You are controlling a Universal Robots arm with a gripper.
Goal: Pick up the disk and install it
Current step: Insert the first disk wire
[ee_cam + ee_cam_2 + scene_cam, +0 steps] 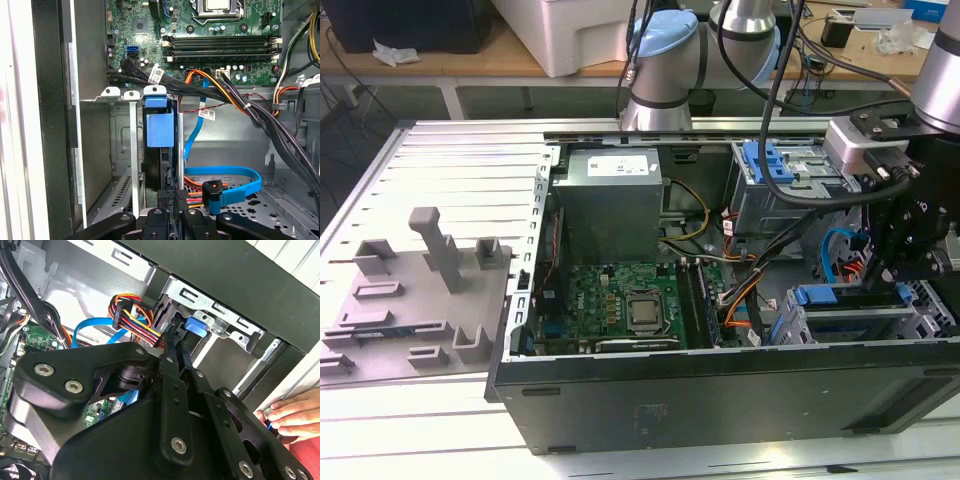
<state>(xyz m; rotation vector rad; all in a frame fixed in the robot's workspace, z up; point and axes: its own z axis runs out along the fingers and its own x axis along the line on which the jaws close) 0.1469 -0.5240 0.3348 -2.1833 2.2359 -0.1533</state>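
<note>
Your disk [160, 131] stands on edge in the metal drive cage [116, 145], its blue carrier frame facing the first wrist view, dark body running down toward the tool [170, 197]. In the exterior view the disk's blue frame [817, 296] shows at the cage near the front corner of the open computer case [720, 400], on the exterior view's right. The tool sits directly over the disk's edge with its fingers drawn narrow, closed on the disk; in the second wrist view the fingers [172, 347] reach to the blue carrier at the cage mouth. Just beside the cage you see a blue data cable [235, 187] looped with a black plug, and a bundle of red, yellow and orange power wires [135, 320] touching the tool's linkage. Further out lies the green motherboard [620, 305] with its processor socket, and behind it the grey power supply box [610, 205]. A hand [292, 415] rests at the outer case wall in the second wrist view. The case lies on a slotted aluminium table [450, 160], with a grey fixture block [420, 290] well apart at the exterior view's left.
</note>
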